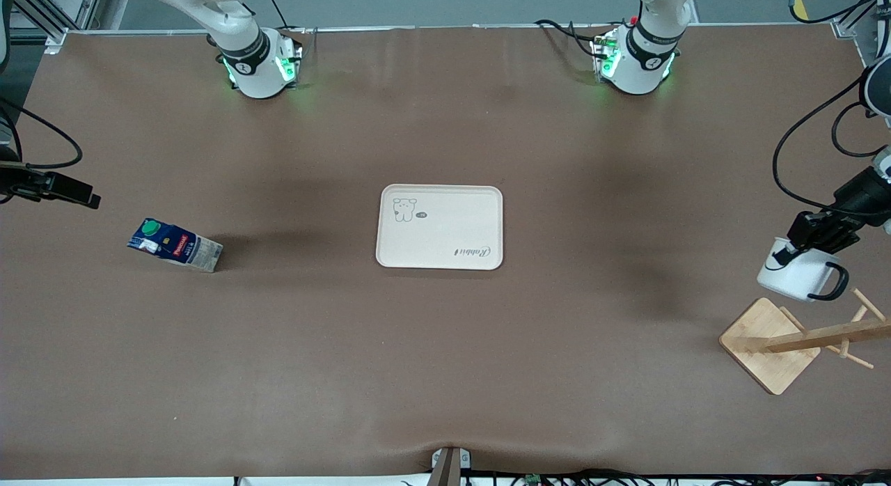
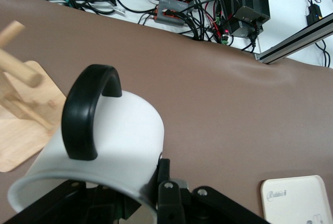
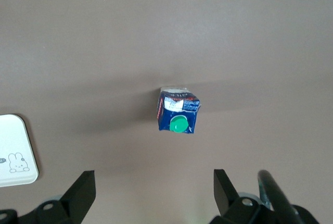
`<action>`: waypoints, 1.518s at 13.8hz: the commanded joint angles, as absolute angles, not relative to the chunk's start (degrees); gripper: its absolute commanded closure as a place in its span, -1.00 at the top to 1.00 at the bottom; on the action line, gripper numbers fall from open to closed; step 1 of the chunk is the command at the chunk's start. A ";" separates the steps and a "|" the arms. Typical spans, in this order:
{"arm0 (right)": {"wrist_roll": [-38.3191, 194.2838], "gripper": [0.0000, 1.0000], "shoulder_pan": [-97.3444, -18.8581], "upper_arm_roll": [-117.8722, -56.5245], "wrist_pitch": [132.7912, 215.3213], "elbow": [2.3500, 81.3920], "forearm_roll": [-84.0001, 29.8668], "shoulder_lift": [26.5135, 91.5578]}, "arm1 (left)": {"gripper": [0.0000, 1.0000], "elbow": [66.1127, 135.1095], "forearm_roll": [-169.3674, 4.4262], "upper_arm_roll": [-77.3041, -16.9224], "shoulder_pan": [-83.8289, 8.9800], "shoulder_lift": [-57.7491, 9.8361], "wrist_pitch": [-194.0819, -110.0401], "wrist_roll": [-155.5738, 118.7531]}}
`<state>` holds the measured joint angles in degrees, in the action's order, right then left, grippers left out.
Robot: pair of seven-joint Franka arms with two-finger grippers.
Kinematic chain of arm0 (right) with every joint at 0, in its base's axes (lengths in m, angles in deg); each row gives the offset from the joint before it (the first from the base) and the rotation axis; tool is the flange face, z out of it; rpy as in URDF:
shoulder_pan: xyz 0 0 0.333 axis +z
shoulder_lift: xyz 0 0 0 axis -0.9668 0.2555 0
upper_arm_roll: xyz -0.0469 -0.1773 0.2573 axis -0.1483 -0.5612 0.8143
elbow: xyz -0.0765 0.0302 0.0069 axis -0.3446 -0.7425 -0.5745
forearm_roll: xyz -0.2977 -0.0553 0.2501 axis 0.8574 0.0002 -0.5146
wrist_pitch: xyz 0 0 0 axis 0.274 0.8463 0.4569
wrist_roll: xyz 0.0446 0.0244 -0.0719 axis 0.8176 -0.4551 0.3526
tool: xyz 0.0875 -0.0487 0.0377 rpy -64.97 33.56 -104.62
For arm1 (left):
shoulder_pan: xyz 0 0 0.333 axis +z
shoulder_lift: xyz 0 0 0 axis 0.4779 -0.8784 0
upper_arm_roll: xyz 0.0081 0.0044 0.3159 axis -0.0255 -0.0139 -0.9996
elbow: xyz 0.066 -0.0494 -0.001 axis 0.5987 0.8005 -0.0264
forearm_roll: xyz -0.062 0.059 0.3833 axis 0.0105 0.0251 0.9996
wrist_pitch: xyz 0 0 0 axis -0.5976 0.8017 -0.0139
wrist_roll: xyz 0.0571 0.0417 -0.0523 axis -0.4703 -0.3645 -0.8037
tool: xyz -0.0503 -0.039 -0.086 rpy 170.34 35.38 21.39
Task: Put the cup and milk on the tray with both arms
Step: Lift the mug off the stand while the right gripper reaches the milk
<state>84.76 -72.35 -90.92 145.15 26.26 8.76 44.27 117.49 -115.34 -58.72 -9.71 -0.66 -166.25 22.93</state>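
Note:
The white cup (image 1: 797, 273) with a black loop handle hangs tilted in my left gripper (image 1: 818, 235), over the table at the left arm's end, just above the wooden rack. In the left wrist view the cup (image 2: 119, 146) fills the lower left of the frame and the gripper (image 2: 151, 182) is shut on its rim, with one finger (image 2: 164, 177) outside the wall. The dark blue milk (image 1: 175, 245) with a green cap stands on the table at the right arm's end. My right gripper (image 1: 83, 196) is open and empty above the table near the milk (image 3: 178, 112). The cream tray (image 1: 440, 227) lies mid-table.
A wooden rack (image 1: 773, 343) with a square base and pegs stands near the table's edge at the left arm's end, nearer the front camera than the cup. Cables and boxes (image 2: 244, 5) lie off the table edge. A tray corner (image 3: 15, 151) shows in the right wrist view.

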 commanded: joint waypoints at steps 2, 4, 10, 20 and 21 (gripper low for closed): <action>84.60 1.00 -71.60 -90.63 145.79 25.47 8.81 44.62 | -1.00 117.88 -106.39 -54.20 -9.30 1.75 -165.77 11.73; 84.95 1.00 -70.20 -90.63 145.80 25.47 8.55 45.59 | -1.00 117.09 -101.01 -50.69 -9.30 1.58 -165.77 3.20; 85.65 1.00 -70.80 -90.80 144.31 27.14 8.64 49.81 | -1.00 115.43 -91.44 -42.08 -10.27 -1.66 -165.77 -14.11; 84.51 1.00 -77.48 -90.98 146.23 33.09 2.85 53.59 | -1.00 106.74 -76.47 -35.91 -27.48 -15.72 -159.28 -47.09; 84.42 1.00 -78.27 -90.98 148.41 34.77 0.83 53.59 | -1.00 104.28 -76.38 -35.91 -29.58 -18.17 -157.35 -49.90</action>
